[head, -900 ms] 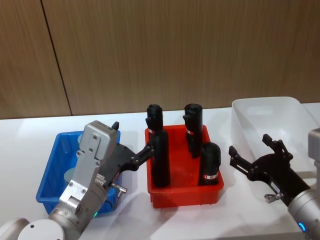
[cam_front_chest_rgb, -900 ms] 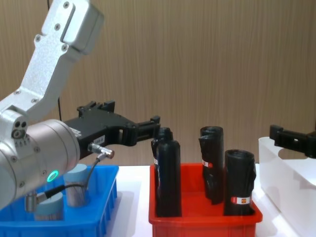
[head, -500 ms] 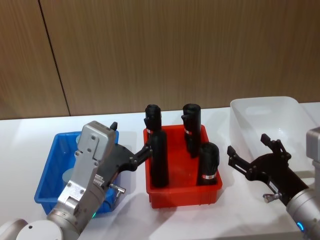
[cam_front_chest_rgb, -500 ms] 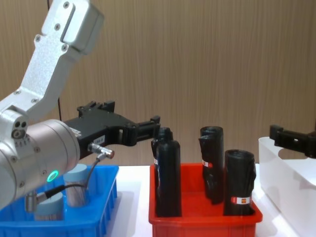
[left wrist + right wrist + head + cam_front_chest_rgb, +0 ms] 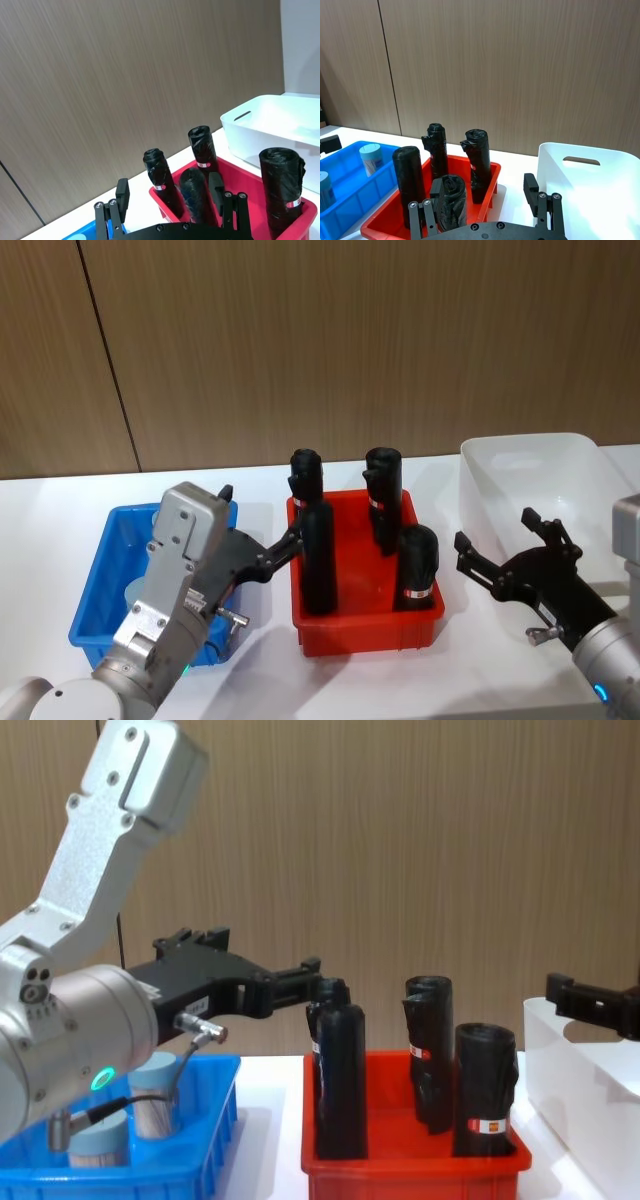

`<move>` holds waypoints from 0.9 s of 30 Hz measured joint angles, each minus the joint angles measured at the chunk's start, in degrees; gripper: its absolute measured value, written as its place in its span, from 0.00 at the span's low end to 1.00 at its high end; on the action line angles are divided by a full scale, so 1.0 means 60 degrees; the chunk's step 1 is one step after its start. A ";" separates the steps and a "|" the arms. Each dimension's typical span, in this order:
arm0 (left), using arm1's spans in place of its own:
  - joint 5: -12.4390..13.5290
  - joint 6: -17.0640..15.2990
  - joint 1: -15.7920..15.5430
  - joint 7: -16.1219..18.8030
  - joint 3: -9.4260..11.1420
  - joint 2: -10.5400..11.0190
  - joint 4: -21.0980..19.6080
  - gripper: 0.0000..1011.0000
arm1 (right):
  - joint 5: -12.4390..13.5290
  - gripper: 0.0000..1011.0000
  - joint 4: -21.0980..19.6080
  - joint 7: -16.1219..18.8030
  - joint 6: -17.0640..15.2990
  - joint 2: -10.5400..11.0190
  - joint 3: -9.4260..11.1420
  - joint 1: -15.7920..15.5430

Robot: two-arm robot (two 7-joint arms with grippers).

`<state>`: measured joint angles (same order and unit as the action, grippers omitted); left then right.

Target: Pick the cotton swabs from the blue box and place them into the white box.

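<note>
Standing vert. in blue box (image 5: 357,192): cotton swabs (image 5: 370,159)

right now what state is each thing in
cotton swabs: two tubs seen, upright, lids on
blue box: holds those tubs
white box: open-topped, nothing visible inside
black rolls: four, standing upright
red bin: holds the rolls
left gripper: open, empty, by the blue box
right gripper: open, empty, by the white box
</note>
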<state>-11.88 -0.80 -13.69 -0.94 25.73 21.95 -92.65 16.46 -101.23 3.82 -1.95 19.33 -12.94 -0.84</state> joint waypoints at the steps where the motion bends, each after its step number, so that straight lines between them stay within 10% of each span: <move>1: -0.0019 0.0000 -0.0006 -0.0016 -0.0013 0.0007 0.0025 0.99 | 0.0000 0.99 0.0000 0.0000 0.0000 0.0000 0.0001 0.0000; 27: -0.1763 -0.0271 -0.0433 -0.0702 -0.0838 0.0281 0.1554 0.99 | 0.0001 0.99 0.0000 0.0000 0.0000 0.0000 0.0000 0.0000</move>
<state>-22.45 -2.43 -16.29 -5.15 20.70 23.63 -83.33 16.46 -101.23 3.82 -1.95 19.33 -12.94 -0.84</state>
